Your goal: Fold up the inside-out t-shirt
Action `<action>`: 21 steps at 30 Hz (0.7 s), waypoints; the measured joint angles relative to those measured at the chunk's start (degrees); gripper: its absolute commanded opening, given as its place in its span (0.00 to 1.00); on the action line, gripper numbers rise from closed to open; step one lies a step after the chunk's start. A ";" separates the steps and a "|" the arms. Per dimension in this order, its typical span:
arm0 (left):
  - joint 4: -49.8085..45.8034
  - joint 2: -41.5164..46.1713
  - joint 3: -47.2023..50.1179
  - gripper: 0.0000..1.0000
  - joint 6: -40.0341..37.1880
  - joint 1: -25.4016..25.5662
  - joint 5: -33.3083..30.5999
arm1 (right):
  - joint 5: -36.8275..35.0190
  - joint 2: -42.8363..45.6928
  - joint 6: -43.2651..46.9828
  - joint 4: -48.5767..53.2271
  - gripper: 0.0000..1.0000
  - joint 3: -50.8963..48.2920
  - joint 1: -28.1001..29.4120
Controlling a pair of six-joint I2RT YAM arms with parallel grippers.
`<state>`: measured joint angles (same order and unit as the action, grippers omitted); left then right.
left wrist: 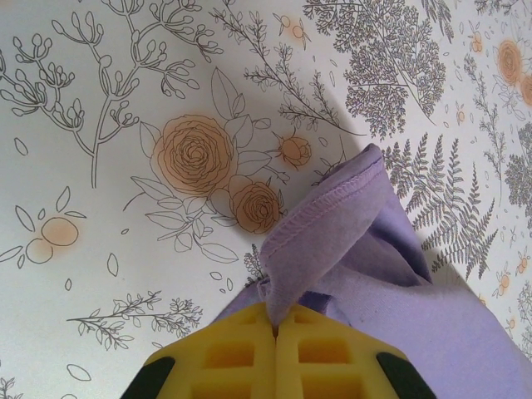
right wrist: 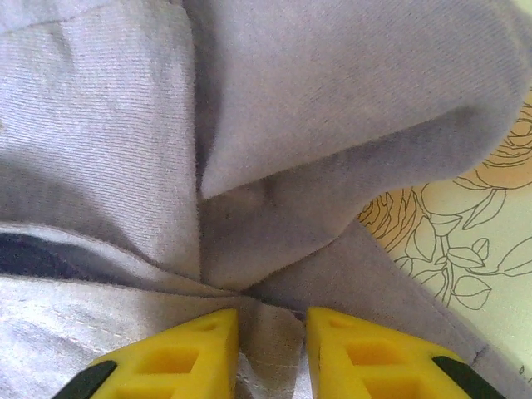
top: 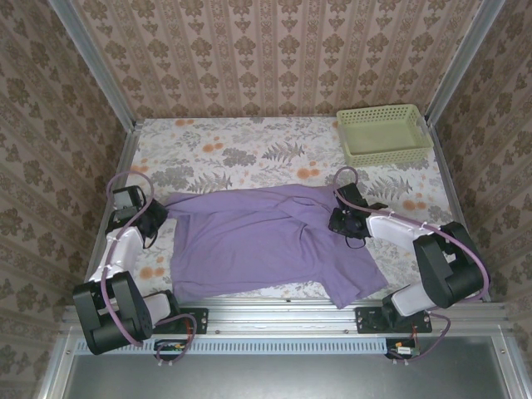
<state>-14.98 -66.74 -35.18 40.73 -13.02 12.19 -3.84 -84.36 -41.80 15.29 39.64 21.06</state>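
The inside-out t-shirt is lavender purple and lies spread and rumpled across the near half of the flowered table. My left gripper sits at its left edge. In the left wrist view that gripper is shut on a stitched hem of the t-shirt, which rises from between the yellow fingers. My right gripper rests on the shirt's right side. Its yellow fingers stand apart around a bunch of gathered t-shirt folds, the gripper open.
A pale green mesh basket stands at the far right corner of the table. The flowered tablecloth lies bare beyond the shirt. Patterned walls close in the left, back and right sides.
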 measured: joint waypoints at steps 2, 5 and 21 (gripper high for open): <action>-0.02 0.00 -0.07 0.00 0.00 0.22 0.02 | 0.04 0.09 -0.28 0.02 0.41 0.02 0.00; -0.02 0.00 -0.22 0.00 0.00 0.35 0.00 | 0.04 0.66 -0.61 0.04 0.50 0.02 0.00; -0.07 0.00 -0.87 0.00 0.00 0.57 -0.02 | 3.50 8.17 -11.26 -6.93 0.53 -5.66 0.22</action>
<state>-15.05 -66.74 -36.05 40.73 -12.45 12.16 -0.34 -76.18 -53.06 8.36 33.98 21.28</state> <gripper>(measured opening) 0.042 0.525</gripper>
